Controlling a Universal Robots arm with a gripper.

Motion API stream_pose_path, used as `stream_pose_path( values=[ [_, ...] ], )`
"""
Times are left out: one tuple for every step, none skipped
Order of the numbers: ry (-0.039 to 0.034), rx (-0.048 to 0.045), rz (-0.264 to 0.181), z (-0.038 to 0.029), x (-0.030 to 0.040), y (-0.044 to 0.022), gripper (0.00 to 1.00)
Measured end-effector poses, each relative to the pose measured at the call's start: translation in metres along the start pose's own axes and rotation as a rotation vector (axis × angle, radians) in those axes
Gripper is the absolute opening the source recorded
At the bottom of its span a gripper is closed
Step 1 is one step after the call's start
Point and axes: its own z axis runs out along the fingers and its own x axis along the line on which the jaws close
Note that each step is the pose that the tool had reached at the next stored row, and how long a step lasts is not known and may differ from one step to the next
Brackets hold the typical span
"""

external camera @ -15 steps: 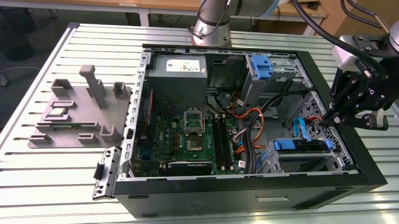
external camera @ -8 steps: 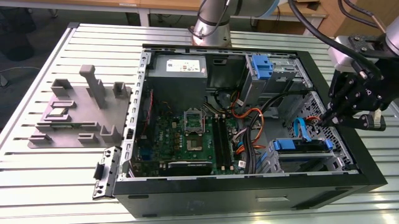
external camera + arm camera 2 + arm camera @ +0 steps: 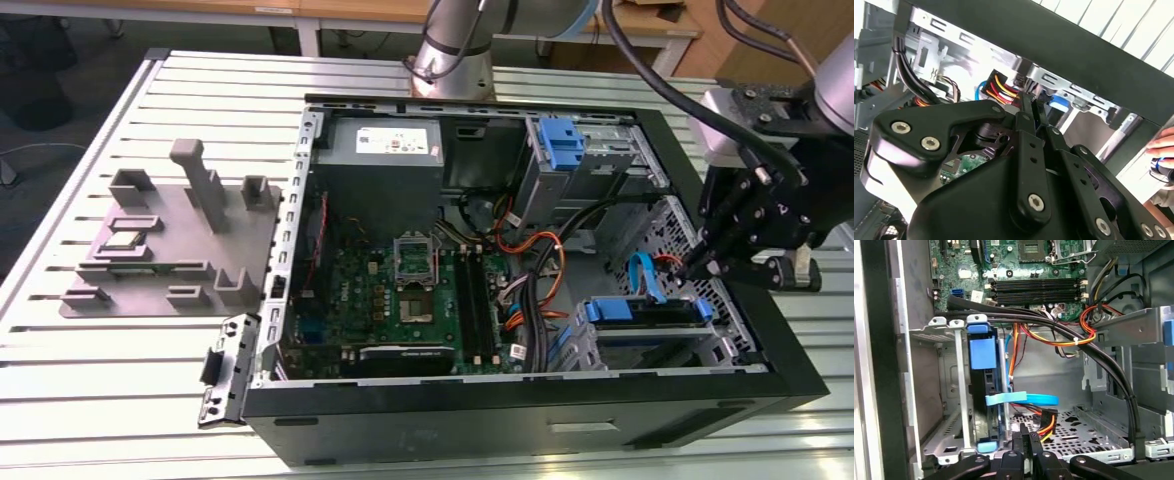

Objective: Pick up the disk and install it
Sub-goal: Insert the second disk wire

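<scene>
Disk (image 3: 985, 385) with its bright blue plastic bracket stands on edge in the perforated metal cage (image 3: 949, 390) at the case's (image 3: 534, 420) corner.
Black, bolted gripper (image 3: 703, 262) hangs right over that bay; jaws look nearly closed, gripping something as far as I can tell. Green motherboard (image 3: 400, 290), red-orange-yellow wires (image 3: 1064, 337) and a flat blue cable (image 3: 1024, 399) fill the box on the ribbed worktop (image 3: 107, 370).

Disk (image 3: 985, 390) showed bright blue bracket over dark body inside the black computer case (image 3: 534, 400). Motherboard (image 3: 400, 290) was green. Cable bundle (image 3: 1064, 337) beside the disk ran orange, red, yellow, black. Tabletop (image 3: 120, 380) was pale grey, ribbed in stripes.
</scene>
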Motion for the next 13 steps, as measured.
stream_pose_path(
  values=[
    [-0.0004, 0.0031, 0.0, -0.0001, 0.0019, 0.0007, 0.16],
    [-0.0008, 0.0062, -0.001, -0.0002, 0.0036, 0.0013, 0.16],
    [-0.0009, 0.0096, -0.002, -0.0004, 0.0049, 0.0022, 0.16],
    [-0.0012, 0.0128, -0.003, -0.0005, 0.0056, 0.0033, 0.16],
    [-0.0016, 0.0162, -0.004, -0.0004, 0.0062, 0.0045, 0.16],
    [-0.002, 0.0193, -0.004, -0.0003, 0.0069, 0.0057, 0.16],
    [-0.0022, 0.0224, -0.005, -0.0003, 0.0077, 0.0069, 0.16],
    [-0.0024, 0.0253, -0.006, -0.0001, 0.0087, 0.0081, 0.16],
    [-0.0028, 0.0285, -0.007, 0.0002, 0.0098, 0.0092, 0.16],
    [-0.0031, 0.0313, -0.008, 0.0005, 0.0108, 0.0103, 0.16],
    [-0.0034, 0.0337, -0.009, 0.0009, 0.0116, 0.0113, 0.16],
    [-0.0038, 0.0361, -0.011, 0.0015, 0.0124, 0.0121, 0.16],
    [-0.0041, 0.0386, -0.013, 0.0021, 0.013, 0.013, 0.16]
  ],
)
